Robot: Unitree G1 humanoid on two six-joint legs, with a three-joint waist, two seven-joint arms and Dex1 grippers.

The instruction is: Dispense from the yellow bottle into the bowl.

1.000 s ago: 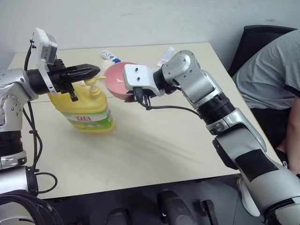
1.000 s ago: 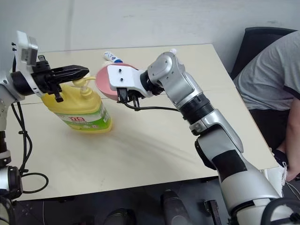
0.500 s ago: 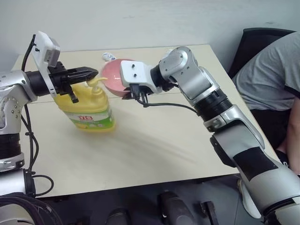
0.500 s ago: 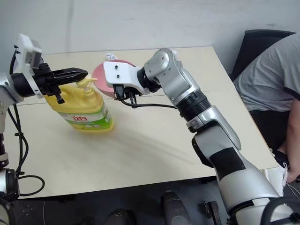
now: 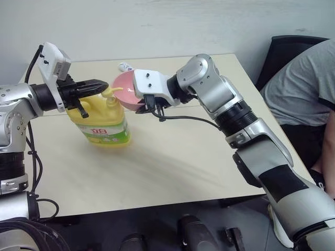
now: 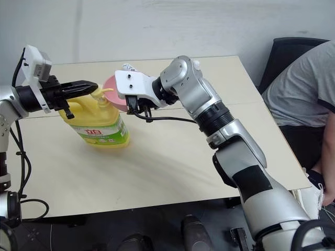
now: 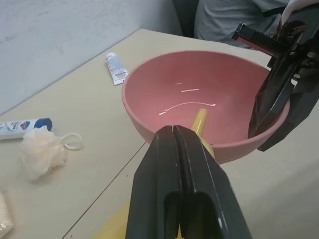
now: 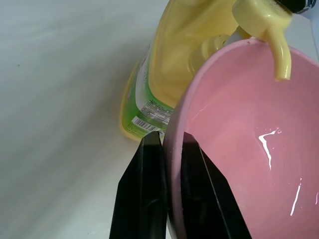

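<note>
The yellow bottle [image 5: 102, 125] stands upright on the table's left side, its green-and-white label facing me. My left gripper [image 5: 105, 83] is shut and lies level across the top of the pump head. The yellow nozzle [image 7: 200, 121] pokes out from under its fingertips, over the bowl's rim. The pink bowl [image 5: 124, 90] hangs just right of the bottle with its mouth up, under the spout. My right gripper [image 8: 172, 143] is shut on the bowl's near rim, one finger inside and one outside. Thin glossy streaks [image 7: 187, 104] lie on the bowl's inner wall.
Behind the bowl lie a white tube [image 7: 115, 68], a blue-and-white tube [image 7: 20, 126] and a pale mesh puff [image 7: 42, 152]. A person in a grey shirt [image 5: 303, 89] sits at the table's right edge, in front of a black chair [image 5: 293, 44].
My left gripper has sunk a little onto the pump head. The bowl stays at the spout in my right gripper. The whole view has shifted slightly.
</note>
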